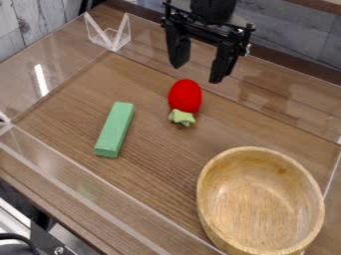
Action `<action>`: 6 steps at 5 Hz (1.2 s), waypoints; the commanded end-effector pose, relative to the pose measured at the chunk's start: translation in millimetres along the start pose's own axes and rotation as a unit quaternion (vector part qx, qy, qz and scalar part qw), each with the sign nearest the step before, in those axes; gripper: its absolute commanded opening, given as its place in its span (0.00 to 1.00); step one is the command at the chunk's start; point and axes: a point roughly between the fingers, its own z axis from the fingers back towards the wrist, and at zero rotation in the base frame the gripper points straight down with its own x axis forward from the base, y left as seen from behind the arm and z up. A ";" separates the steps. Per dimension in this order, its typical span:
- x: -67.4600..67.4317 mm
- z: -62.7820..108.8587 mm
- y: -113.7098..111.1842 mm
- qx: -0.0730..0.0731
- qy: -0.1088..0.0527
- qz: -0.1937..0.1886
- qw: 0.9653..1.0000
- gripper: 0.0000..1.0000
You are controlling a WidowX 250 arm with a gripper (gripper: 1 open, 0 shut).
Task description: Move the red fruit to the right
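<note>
**Open fingers above the red fruit**

Fingers [177, 50] of the gripper [200, 57] point down and stand apart, one at the left and one at the right, with a clear gap between the tips; they have hold of nothing; wood grain shows through the gap. Both tips hang just past the 12 o'clock side of the red fruit [185, 95], and whether they touch the table cannot be told from this single view; the black body of the gripper runs up out of the top edge.

Near the middle of the table [160, 164] lies the red fruit, matte and rounded; its light green leafy cap [182, 119] sits at the 6 o'clock end, touching the wood; the red part points toward 12 o'clock, toward the gripper. Nothing touches the fruit apart from the table under it.

At about 9 o'clock from the fruit, well apart from it, lies a green block [115, 128]; it is long and flat and lies slanted, its far end leaning toward 1 o'clock. At about 5 o'clock from the fruit, near the lower right corner, sits a wooden bowl [213, 204]; it is round, upright and far larger than the fruit; the fruit lies outside it, apart from its rim.

A clear plastic wall [40, 85] rings the table; at the far left, about 11 o'clock from the fruit, a clear plastic bracket [107, 35] stands on the wall.
</note>
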 end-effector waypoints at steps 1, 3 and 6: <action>1.3 -3.1 9.2 -0.004 0.003 0.027 1.000 1.00; -14.7 19.8 58.1 -0.012 -0.025 0.065 0.997 1.00; -1.4 11.9 178.7 0.006 -0.058 0.124 0.991 1.00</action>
